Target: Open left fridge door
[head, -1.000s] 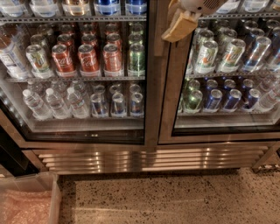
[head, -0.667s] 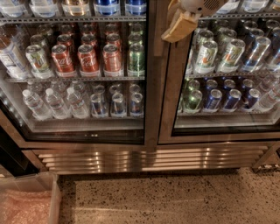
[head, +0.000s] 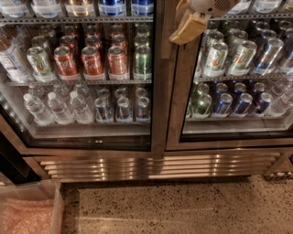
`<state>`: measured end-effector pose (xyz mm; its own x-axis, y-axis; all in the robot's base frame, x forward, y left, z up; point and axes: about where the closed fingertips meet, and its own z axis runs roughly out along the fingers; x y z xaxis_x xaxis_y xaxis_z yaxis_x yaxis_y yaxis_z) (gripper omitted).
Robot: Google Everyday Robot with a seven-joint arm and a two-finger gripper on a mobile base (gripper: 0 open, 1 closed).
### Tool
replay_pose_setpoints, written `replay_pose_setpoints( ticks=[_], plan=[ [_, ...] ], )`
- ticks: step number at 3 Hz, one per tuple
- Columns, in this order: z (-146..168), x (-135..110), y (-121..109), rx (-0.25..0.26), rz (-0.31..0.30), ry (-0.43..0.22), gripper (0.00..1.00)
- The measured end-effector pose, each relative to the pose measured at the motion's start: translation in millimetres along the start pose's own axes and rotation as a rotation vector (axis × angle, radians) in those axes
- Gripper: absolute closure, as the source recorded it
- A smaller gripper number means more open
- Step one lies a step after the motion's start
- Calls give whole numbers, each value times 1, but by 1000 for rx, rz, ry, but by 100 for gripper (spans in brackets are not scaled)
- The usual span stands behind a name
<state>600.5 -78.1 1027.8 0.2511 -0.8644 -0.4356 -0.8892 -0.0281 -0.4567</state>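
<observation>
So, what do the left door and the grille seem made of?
Left door: clear glass, cans show through, in a brushed frame, probably stainless steel. Grille: ribbed metal, glossy streaks, likely steel too. Claw: top centre, by the doors' seam.

pincer (head: 187, 32) at top edge, right of centre: tan, wedge-shaped, under white rounded housing (head: 211, 5) with slotted vent.

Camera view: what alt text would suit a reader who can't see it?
The left fridge door, glass fronting cans and water bottles, looks closed beside the matching right door. The gripper hangs at the top, over the right door's frame.
</observation>
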Motion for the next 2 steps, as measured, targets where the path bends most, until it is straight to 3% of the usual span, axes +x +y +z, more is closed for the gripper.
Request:
replay_pose_setpoints(
  ticks=[1, 2],
  plan=[
    [1, 0, 0, 4, 0, -18, 88],
    [1, 0, 0, 4, 0, -18, 100]
  ],
)
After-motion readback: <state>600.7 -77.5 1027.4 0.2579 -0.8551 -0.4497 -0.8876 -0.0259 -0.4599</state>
